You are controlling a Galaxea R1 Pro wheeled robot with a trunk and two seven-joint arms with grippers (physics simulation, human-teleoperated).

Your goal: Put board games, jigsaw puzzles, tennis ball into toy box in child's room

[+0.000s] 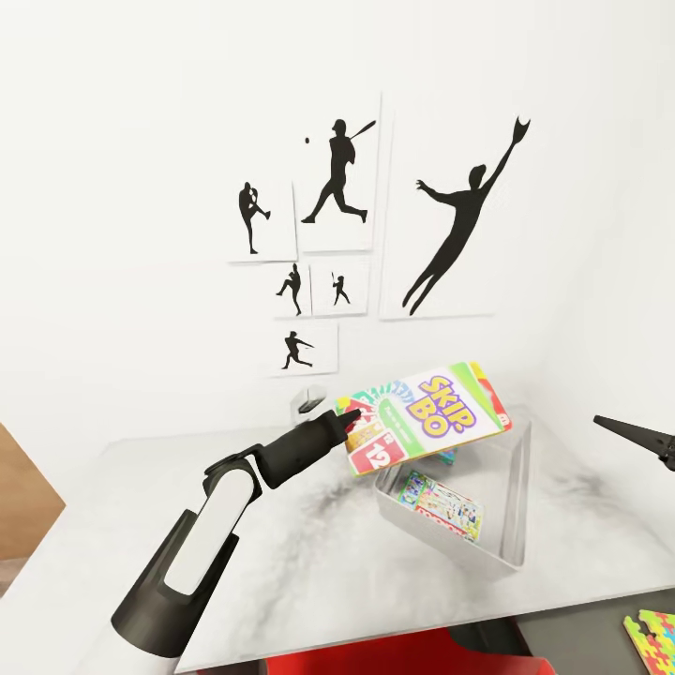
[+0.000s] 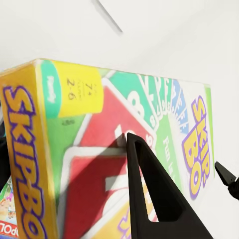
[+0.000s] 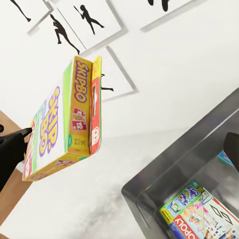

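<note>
1. the left hand (image 1: 354,419) is clamped on one end of the skip-bo box (image 1: 427,414), holding it tilted in the air above the near-left corner of the toy box (image 1: 511,525), which stands on the pale surface (image 1: 141,525).
2. the right hand (image 1: 637,434) pokes in from the side, apart from everything; i can't tell how far open it is.
3. progress, as i judge it: the toy box already holds at least a monopoly box (image 1: 448,509), and something blue sits under the skip-bo edge, too hidden to name. the skip-bo box is about to go in but is not yet released.
4. one jigsaw puzzle (image 1: 653,639) lies on a lower dark desk (image 1: 581,633) at the near right, so it is left to do. i cannot account for the tennis ball or the other puzzle from here.
5. the left wrist view shows one dark finger (image 2: 152,199) pressed flat on the printed face of the skip-bo box, which the head view only hints at.
6. the right wrist view shows the box's thin side edge and the monopoly box (image 3: 199,219) lying flat in the bin, with a green-edged box beside it.
</note>
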